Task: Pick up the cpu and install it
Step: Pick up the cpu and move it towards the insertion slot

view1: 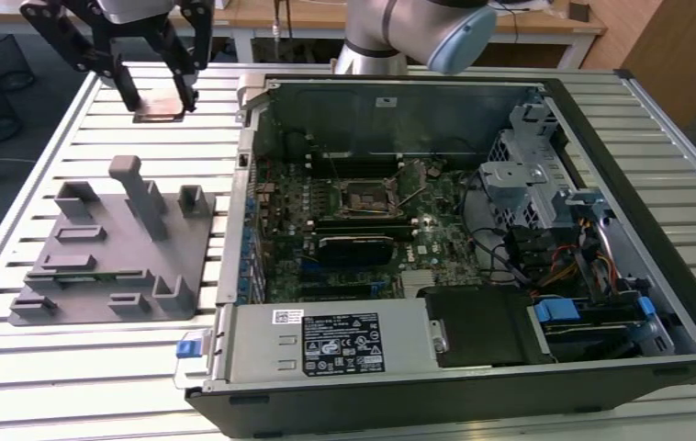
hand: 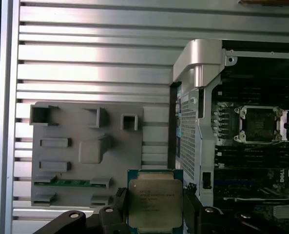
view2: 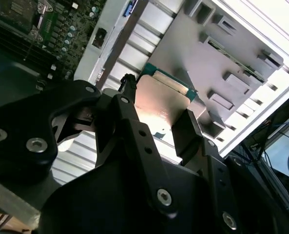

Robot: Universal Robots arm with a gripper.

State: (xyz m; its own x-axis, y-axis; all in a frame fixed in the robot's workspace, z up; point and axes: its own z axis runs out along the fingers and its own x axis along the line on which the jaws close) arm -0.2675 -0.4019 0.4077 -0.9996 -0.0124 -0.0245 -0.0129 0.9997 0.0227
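The cpu point(view1: 160, 113) is a flat square chip with a silvery top. It hangs in the air above the slatted table, at the far corner on the exterior view's left, with my gripper point(view1: 157, 99) shut on it. In both wrist views the black fingers point(hand: 121, 201) press on two opposite edges of the cpu point(hand: 154, 201) point(view2: 159, 102). The motherboard's cpu socket point(view1: 364, 195) point(hand: 258, 124) stands open inside the computer case, well away from the chip. The cpu is outside the case, beyond its side wall point(hand: 198, 73).
A grey holder plate point(view1: 116, 248) point(hand: 81, 151) with slots and upright posts lies on the table point(view1: 29, 165) below the gripper, a green memory stick in one slot. The open case point(view1: 471, 239) holds the motherboard, drive cage and cables. My arm point(view1: 409, 28) rises behind the case.
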